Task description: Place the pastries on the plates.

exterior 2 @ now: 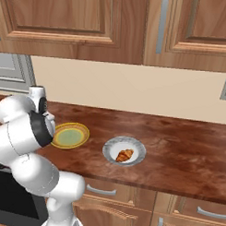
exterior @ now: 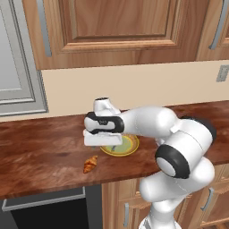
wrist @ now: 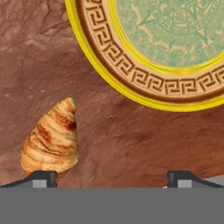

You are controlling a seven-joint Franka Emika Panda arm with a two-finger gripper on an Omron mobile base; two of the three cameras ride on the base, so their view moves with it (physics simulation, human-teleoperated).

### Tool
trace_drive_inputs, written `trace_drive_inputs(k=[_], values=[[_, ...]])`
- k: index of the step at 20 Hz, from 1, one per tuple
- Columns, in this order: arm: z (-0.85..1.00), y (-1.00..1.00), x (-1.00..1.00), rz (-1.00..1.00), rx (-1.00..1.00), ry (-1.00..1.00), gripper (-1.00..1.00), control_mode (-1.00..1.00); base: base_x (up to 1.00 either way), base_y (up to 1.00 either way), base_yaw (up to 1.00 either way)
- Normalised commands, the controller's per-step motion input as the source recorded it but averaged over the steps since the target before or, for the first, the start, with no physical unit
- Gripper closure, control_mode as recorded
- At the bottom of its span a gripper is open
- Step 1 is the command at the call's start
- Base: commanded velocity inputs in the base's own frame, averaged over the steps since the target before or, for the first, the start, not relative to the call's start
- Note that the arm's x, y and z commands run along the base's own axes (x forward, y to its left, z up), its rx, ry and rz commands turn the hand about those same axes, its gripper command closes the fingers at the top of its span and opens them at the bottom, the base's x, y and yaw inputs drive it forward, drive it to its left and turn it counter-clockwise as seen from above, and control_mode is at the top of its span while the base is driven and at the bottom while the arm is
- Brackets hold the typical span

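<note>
The gripper (wrist: 112, 177) is held above the wooden counter (exterior: 40, 147), pointing downward, with the fingers (wrist: 41, 178) spread wide apart and nothing between them; it is released. In the hand view, one fingertip is seen at the lower left and the other at the lower right, with bare counter between them.

A loose croissant (wrist: 51, 140) lies on the counter just beyond the hand-view left fingertip, its broad end close to that tip and its pointed end directed away from the hand. It is not within the gap of the fingers but off to that side. In the left base view this croissant (exterior: 90, 164) is seen on the counter near its front edge, below and slightly to the side of the hand, apart from any plate.

The yellow-rimmed plate (wrist: 131, 83), with a patterned brown band and a pale green centre, lies ahead of the hand, beyond the croissant and toward the other fingertip's side. It is separated from the croissant by a strip of counter. In the left base view the plate (exterior: 129, 146) is partly covered by the hand.

Well away from the hand, a grey-white plate (exterior 2: 137, 148) is seen with a second croissant (exterior 2: 124, 155) resting in it.
</note>
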Motion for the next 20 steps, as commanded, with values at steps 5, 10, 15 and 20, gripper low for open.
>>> trace_drive_inputs(k=[5,10,15,20], values=[[-0.04,0.52,0.00,-0.09,0.00,0.00,-1.00,-1.00,0.00,0.00,0.00],[-0.24,0.28,0.00,-0.07,0.00,0.00,-1.00,-1.00,0.00,0.00,0.00],[-0.57,0.02,0.00,-0.01,-0.06,-0.01,-1.00,-1.00,0.00,0.00,0.00],[-0.42,0.04,-0.02,-0.02,-0.03,0.00,-1.00,-1.00,0.00,0.00,0.00]])
